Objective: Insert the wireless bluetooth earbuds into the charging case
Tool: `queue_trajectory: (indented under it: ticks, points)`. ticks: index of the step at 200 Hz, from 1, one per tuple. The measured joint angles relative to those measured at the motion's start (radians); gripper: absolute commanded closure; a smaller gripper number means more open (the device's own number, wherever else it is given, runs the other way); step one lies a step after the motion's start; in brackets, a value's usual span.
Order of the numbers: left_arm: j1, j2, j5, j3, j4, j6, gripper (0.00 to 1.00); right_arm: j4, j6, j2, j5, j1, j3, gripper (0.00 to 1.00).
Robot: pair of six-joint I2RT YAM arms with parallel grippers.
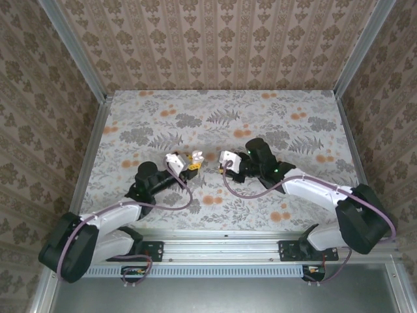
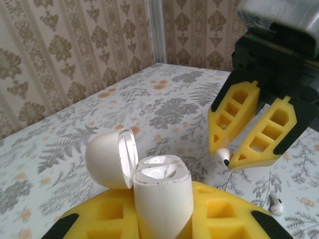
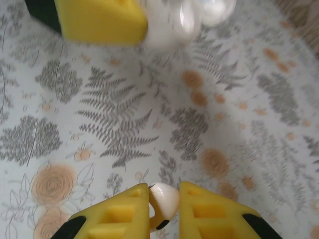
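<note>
The charging case [image 2: 162,199] is a white capsule standing upright, its lid [image 2: 107,159] hinged open to the left and both sockets empty. My left gripper [image 2: 162,216] is shut on the case's lower body. One white earbud [image 3: 164,199] is pinched between the yellow pads of my right gripper [image 3: 164,203], which is shut on it. In the left wrist view that right gripper [image 2: 224,158] hangs just right of the case and a little beyond it, with the earbud [image 2: 222,155] at its tips. A second earbud [image 2: 275,204] lies on the table to the right. From above, the left gripper [image 1: 195,160] and right gripper [image 1: 226,163] face each other mid-table.
The table [image 1: 215,117] has a floral cloth with grey ferns and orange flower prints. Patterned walls close it in at the back and both sides. The left gripper's yellow pad [image 3: 99,20] and the blurred case [image 3: 192,17] sit at the top of the right wrist view.
</note>
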Motion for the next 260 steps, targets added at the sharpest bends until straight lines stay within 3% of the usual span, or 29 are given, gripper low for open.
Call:
queue_trajectory:
  ticks: [70,122,260]
  points:
    - [-0.026,0.062,0.024,0.048,0.071,0.000,0.94,0.184,0.055,-0.127,-0.002,0.000,-0.056,0.83]
    - [-0.039,0.063,0.044,0.049,0.089,0.000,0.94,0.314,0.102,-0.139,-0.049,0.000,-0.065,0.82]
    - [-0.039,0.028,0.072,0.049,0.088,0.000,0.94,0.612,0.250,0.019,-0.125,0.036,-0.056,0.82]
